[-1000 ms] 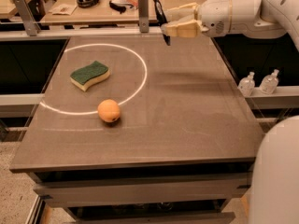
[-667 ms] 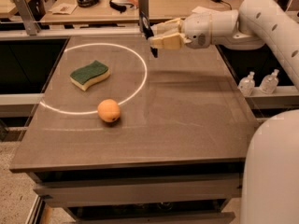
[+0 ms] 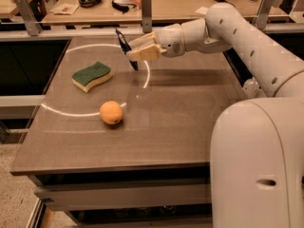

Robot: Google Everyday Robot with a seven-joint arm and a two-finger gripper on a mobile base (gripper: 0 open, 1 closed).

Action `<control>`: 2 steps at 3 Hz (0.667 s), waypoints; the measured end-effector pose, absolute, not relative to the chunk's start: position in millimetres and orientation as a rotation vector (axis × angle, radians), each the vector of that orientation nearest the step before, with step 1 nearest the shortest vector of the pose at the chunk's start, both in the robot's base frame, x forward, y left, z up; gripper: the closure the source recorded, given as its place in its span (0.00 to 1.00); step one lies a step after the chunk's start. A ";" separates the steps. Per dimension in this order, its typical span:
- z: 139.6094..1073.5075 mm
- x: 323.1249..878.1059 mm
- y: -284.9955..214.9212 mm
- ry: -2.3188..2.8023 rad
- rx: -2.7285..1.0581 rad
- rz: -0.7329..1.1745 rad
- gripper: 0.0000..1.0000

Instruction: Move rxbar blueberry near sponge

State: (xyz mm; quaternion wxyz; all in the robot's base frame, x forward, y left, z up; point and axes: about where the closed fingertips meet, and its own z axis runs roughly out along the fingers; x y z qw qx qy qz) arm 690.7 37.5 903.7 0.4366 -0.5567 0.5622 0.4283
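The rxbar blueberry (image 3: 120,37) is pinched in the pincer (image 3: 129,51) and held up in the air over the back part of the desk (image 3: 190,108). It's seen pretty much edge-on, so only a thin dark strip is shown, tilted with its top end toward the far side. The label can't really be made out from this angle. The pincer's pale fingers (image 3: 142,56) are pressed onto the bar from both sides, around its middle.

The arm (image 3: 228,27) is stretched in from the right of the view, with the wrist roughly level and the fingers pointed left. The arm's big white upper part is at the front right corner.

The sponge (image 3: 91,75) is lying flat on the desk, green side up, down and to the left of the bar and clearly apart from it. An orange (image 3: 111,112) is sat nearer the front edge. The sponge is found inside a thin white ring (image 3: 146,77) marked on the desk top, the orange is on the ring's front edge, and the bar is hung roughly above that ring's far right arc.
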 end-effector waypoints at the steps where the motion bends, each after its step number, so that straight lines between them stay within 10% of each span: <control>1: 889.3 691.8 62.9 1.402 -1.451 1.121 1.00; 2: 878.1 690.0 82.2 1.404 -1.511 1.161 1.00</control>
